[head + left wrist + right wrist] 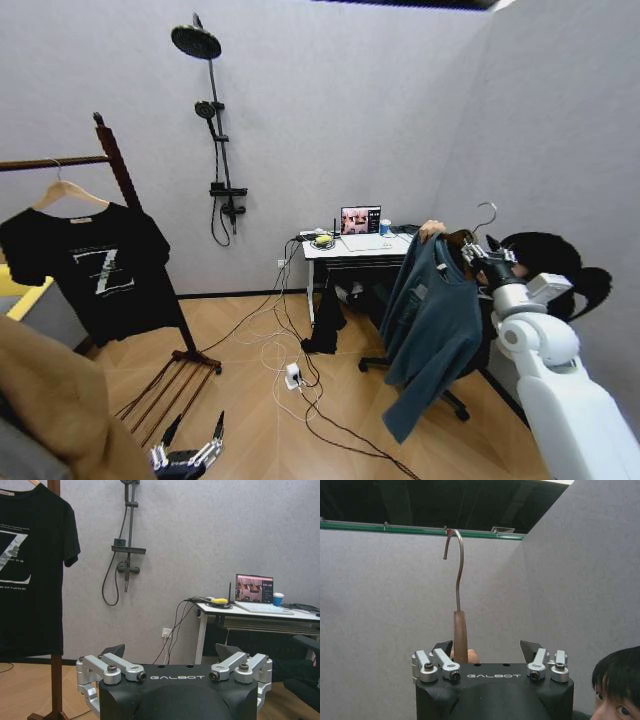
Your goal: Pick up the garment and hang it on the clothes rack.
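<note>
The garment (435, 330), a dark teal long-sleeved shirt on a wooden hanger (460, 635), hangs in the air at the right in front of the desk. A person's hand (432, 230) holds the hanger's far shoulder. My right gripper (480, 257) sits at the hanger's neck. In the right wrist view its fingers (442, 647) stand apart with the neck between them, nearer one finger, so my right gripper (486, 649) is open. The clothes rack (120, 170) stands at the far left. My left gripper (195, 428) is held level in mid-air, well above the floor, open (171, 651) and empty.
A black T-shirt with a "Z" (95, 265) hangs on the rack bar. Behind the garment are a white desk (355, 248) with a laptop (360, 220) and an office chair (455, 400). Cables (290, 375) trail over the wood floor. A shower rail (215, 130) is on the wall.
</note>
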`<state>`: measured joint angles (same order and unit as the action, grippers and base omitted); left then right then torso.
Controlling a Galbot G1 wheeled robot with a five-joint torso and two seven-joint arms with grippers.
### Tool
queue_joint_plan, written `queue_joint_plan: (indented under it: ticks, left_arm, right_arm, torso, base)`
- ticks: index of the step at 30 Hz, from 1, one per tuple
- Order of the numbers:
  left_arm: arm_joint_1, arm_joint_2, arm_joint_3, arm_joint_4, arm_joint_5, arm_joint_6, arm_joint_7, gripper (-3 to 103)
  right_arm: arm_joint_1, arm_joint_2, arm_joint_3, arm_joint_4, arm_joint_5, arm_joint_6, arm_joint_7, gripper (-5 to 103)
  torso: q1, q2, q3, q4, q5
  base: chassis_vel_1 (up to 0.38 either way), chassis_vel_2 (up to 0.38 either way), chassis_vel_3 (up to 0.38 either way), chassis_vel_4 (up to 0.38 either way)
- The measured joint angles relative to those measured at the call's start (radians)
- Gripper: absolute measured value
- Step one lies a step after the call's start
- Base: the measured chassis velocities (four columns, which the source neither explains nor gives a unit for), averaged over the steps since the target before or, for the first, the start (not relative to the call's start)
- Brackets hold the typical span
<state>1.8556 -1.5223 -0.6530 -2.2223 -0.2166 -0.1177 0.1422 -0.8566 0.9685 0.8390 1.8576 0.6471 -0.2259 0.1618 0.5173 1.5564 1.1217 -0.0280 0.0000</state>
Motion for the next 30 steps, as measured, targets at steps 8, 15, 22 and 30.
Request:
queue_joint_plan:
  ticks: [8,15,22,30]
  left_arm:
    - [0.000,0.000,0.000,0.000,0.000,0.000,0.000,100]
    - [0.000,0.000,0.000,0.000,0.000,0.000,0.000,100]
    - [0.000,0.000,0.000,0.000,0.000,0.000,0.000,100]
    - [0.000,0.000,0.000,0.000,0.000,0.000,0.000,100]
  right_arm:
    - [0.032,0.002,-0.032,-0.019,-0.015,0.021,-0.001,86]
    - [0.054,0.007,-0.058,-0.033,-0.036,0.031,-0.005,59]
    - [0.057,0.014,-0.067,-0.039,-0.059,0.049,-0.009,32]
    - [0.051,0.015,-0.064,-0.033,-0.060,0.054,-0.011,9]
  torso:
    - [0.000,0.000,0.000,0.0003,-0.0001]
    - [0.000,0.000,0.000,0.0001,0.0000]
    - [0.000,0.000,0.000,0.0001,0.0000]
    - [0.000,0.000,0.000,0.0001,0.0000]
  base:
    - [0.000,0.000,0.000,0.000]
    - [0.000,0.000,0.000,0.000]
    - [0.000,0.000,0.000,0.000]
    - [0.000,0.000,0.000,0.000]
